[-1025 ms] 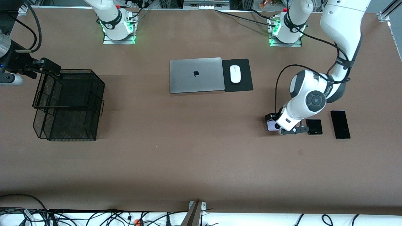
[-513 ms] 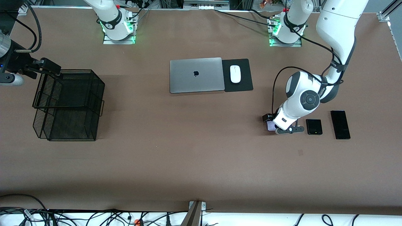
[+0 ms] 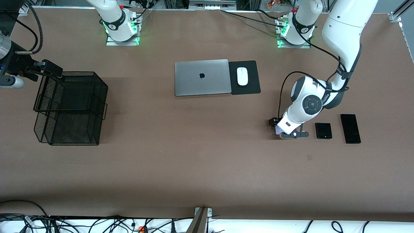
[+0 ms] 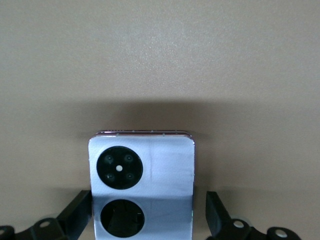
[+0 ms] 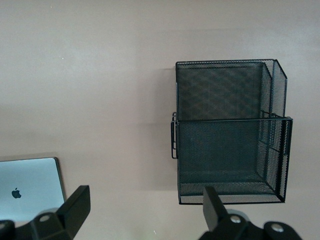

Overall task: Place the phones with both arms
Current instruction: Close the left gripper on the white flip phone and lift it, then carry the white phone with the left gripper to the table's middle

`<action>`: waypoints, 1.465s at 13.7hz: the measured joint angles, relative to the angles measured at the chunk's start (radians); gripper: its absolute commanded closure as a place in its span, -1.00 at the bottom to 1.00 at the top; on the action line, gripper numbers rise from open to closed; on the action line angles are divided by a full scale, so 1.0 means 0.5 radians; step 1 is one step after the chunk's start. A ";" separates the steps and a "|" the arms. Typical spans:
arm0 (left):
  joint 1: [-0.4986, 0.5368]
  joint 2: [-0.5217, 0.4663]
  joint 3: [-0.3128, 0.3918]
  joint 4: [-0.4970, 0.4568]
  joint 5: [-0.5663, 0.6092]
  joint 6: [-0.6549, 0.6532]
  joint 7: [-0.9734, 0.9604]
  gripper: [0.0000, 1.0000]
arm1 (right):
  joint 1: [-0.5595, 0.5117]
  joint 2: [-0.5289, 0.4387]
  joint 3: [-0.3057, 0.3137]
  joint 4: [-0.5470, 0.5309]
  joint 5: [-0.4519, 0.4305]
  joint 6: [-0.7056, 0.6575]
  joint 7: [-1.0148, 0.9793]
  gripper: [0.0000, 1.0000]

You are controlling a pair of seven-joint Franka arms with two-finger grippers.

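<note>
On the desk (image 3: 207,168), near the wire basket (image 3: 69,108), the right hand (image 5: 142,210) is being held spread, waiting. The left hand (image 4: 148,212) is being held spread around the lavender phone (image 4: 141,185), lying beside 2 black phones. An off-centre closing is risking a slip.

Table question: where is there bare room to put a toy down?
The table is bare between the mesh basket and the left gripper, nearer the front camera than the laptop. It is crowded where the lavender phone, small black phone and long phone lie.
</note>
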 measured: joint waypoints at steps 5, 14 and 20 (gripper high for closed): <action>0.000 0.006 0.003 0.000 0.009 0.011 0.000 -1.00 | 0.000 0.000 0.001 0.000 0.000 0.001 0.000 -1.00; 0.010 0.023 0.010 0.004 0.009 0.079 0.002 0.71 | 0.000 0.000 0.004 0.000 0.000 0.001 0.000 -1.00; 0.012 -0.139 -0.058 0.119 0.008 -0.109 -0.018 0.94 | 0.000 0.000 0.004 0.000 0.000 0.002 0.000 -1.00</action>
